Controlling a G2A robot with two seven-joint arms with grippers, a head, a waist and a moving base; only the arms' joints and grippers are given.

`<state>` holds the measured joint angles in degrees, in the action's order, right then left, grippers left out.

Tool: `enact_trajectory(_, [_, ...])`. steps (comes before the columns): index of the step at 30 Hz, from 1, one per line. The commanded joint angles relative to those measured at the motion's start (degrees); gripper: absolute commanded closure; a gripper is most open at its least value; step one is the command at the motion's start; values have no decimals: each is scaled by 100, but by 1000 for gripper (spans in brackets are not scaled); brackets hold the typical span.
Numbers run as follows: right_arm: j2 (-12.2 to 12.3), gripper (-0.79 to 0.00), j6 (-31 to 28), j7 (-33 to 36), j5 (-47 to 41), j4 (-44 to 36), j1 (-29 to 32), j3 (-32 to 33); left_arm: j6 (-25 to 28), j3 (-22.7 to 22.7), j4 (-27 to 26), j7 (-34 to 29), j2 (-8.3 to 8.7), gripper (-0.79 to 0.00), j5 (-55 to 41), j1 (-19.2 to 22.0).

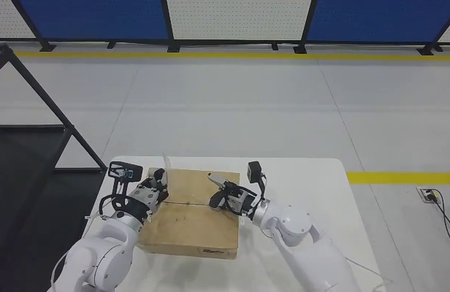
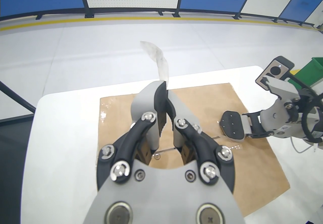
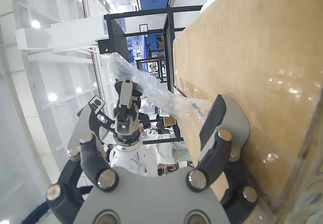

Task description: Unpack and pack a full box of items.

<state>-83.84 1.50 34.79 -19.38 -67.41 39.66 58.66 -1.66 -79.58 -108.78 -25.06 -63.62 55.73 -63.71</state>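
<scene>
We see a box [image 1: 187, 212] of matt brown cardboard with glossy patches of clear film glinting on its top. The tape strip [image 2: 157, 58] rising off the box is clear plastic, crinkled and shiny. The left tool [image 2: 165, 91] and right tool [image 3: 157, 106] have smooth grey plastic fingers, ribbed black rubbery pads [image 3: 210, 119] and bright metal screws. The counter [image 1: 313, 190] under the box is smooth and white.

Closed brown cardboard box [image 1: 188, 223] flat on white table [image 1: 320, 182], clear tape strip [image 2: 157, 58] curling up from its top.
</scene>
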Motion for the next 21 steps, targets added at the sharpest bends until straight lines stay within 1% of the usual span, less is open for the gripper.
enact_trajectory(1, [-31, -785, -12, -12, -33, 85, -83, -65, 12, -26, -3, 43, -4, 0, -33, -38])
enact_trajectory(7, [-123, -785, -92, -14, -167, 342, -288, -214, 60, -71, 30, 151, -18, 0, -95, -112])
enact_trajectory(17, [-280, -785, -124, 40, -309, 824, -608, -467, 97, -61, 103, 238, -50, -6, -147, -103])
enact_trajectory(19, [-311, -785, -144, 41, -337, 910, -663, -501, 92, -74, 106, 261, -55, -52, -162, -124])
enact_trajectory(21, [-338, -785, -169, 46, -355, 991, -714, -531, 91, -91, 99, 286, -60, -228, -187, -151])
